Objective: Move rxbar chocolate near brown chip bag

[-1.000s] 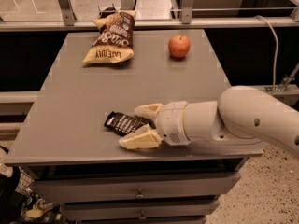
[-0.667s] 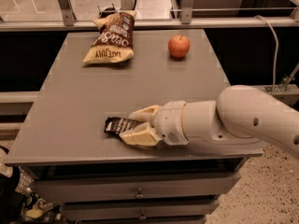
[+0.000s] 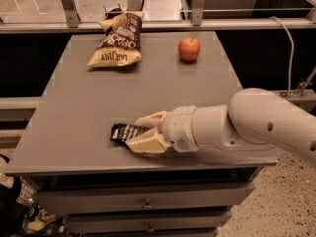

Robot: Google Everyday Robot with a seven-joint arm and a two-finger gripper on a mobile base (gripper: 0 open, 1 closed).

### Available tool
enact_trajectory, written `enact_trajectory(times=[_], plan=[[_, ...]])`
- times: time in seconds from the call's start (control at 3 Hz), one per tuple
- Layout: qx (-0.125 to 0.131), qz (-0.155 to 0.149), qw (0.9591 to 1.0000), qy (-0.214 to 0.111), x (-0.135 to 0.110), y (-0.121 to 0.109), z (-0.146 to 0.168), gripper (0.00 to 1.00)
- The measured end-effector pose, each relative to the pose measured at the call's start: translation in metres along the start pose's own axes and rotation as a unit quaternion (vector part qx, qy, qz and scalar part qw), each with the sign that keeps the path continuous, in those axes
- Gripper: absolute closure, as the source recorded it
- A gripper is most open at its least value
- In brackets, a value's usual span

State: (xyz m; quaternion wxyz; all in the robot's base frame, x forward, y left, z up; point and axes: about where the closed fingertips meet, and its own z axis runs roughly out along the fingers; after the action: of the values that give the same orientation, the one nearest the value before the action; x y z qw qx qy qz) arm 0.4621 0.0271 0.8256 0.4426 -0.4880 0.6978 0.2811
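Observation:
The rxbar chocolate (image 3: 123,131), a small flat black wrapper with pale lettering, lies near the table's front edge, left of centre. My gripper (image 3: 141,132) reaches in from the right, its two cream fingers (image 3: 147,143) closed on the bar's right end, which is hidden between them. The bar still rests on the table top. The brown chip bag (image 3: 120,45), brown and cream-yellow with white lettering, lies at the far left of the table, well away from the bar.
A red apple (image 3: 189,49) sits at the far right of the grey table (image 3: 89,98). Metal rails run behind the table. Drawers are below the front edge. My white arm (image 3: 256,125) covers the front right corner.
The gripper's fingers have closed in from a wide spread onto the right end of the rxbar chocolate. The bar has turned slightly; the chip bag and apple have not moved.

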Motion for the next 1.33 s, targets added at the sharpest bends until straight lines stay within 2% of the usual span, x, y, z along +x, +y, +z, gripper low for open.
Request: enact_trajectory(times=[0.33,0.67,1.0,1.33], plan=[[0.016,-0.009,0.9998,0.000,-0.016,-0.013,-0.010,1.00],[0.054,-0.014,0.9984,-0.008,-0.052,-0.052,-0.025,1.00],[0.082,-0.008,0.9965,-0.011,-0.076,-0.082,-0.030,1.00],[0.141,-0.015,0.9899,0.002,-0.115,-0.137,-0.034,1.00]])
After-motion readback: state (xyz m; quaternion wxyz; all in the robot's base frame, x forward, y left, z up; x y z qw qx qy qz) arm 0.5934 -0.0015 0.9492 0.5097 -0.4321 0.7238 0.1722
